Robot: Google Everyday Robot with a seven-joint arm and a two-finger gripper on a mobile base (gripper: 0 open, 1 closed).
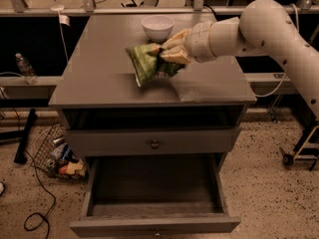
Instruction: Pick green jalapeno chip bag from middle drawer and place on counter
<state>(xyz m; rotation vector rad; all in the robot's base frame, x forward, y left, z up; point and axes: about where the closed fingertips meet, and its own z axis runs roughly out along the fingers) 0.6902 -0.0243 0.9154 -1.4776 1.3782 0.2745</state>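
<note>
The green jalapeno chip bag hangs tilted just above the counter, its lower end close to the grey top. My gripper comes in from the right on the white arm and is opening at the bag's right end. The middle drawer is pulled open at the bottom of the cabinet, and what shows of its inside is empty.
A white bowl stands at the back of the counter, just behind the gripper. A grey drawer front with a round knob is closed above the open drawer. A wire basket of clutter and cables lie on the floor at left.
</note>
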